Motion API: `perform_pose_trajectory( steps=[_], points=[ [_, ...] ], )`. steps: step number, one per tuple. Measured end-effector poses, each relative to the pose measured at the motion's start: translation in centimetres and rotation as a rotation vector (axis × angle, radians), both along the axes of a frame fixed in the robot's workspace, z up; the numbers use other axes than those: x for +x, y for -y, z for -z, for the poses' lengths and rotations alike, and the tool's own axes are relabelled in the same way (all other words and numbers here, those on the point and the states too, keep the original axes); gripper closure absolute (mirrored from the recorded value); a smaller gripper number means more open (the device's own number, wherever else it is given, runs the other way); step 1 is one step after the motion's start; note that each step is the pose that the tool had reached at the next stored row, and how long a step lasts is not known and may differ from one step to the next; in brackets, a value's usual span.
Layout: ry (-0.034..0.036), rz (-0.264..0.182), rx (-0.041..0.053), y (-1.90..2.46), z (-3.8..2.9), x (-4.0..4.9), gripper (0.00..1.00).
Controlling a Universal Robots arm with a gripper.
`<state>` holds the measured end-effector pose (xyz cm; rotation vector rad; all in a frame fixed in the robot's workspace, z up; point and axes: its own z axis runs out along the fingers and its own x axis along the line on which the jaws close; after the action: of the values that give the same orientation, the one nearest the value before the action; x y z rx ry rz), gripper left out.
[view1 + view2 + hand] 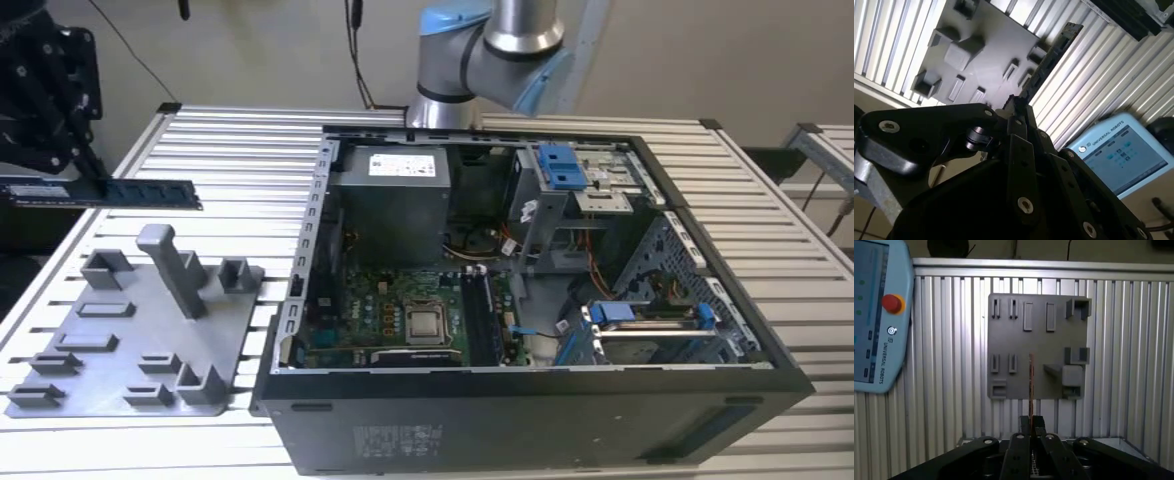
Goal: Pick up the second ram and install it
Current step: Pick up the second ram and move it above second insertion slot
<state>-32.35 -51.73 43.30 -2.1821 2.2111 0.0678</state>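
- Black gripper [94, 178] at the exterior view's far left, raised above the grey holder tray [127, 345] and clear of it
- Jaws pressed together around the middle of the second ram [134, 192], pinching the thin board by its flat faces, with one fingertip [1038, 424] on each side of it
- Second ram held level in the air over the holder tray, long edge horizontal, one end pointing toward the exterior view's right, touching nothing but the gripper
- Seen edge-on in the first wrist view as a thin upright line [1031, 385] rising from the gripper [1031, 422], with the holder tray [1004, 325] behind it
- In the second wrist view, stretches away [1051, 55] from the gripper [1016, 107] across the edge of the holder tray [989, 55]
- Holder tray flat on the silver slatted aluminium table [227, 130], with low slots and upright blocks, and a tall post [167, 265] standing below the ram
- Black open computer case [534, 420] just beside the holder tray, on the exterior view's right, with its green motherboard [387, 300] exposed and blue clips [561, 165] at the far end
- Grey and pale-blue arm joint [494, 40] beyond the case, well apart from the holder tray
- Pale teach pendant [874, 315] with a red button, apart from the holder tray by the table's edge, its screen [1119, 150] lit in the second wrist view
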Motion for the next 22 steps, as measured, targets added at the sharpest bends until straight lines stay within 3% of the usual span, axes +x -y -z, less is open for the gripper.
perform_pose_trajectory(
  steps=[22],
  points=[
    [-0.0173, 0.000, -0.0001, 0.00, 0.07, 9.87, 0.86]
  ],
)
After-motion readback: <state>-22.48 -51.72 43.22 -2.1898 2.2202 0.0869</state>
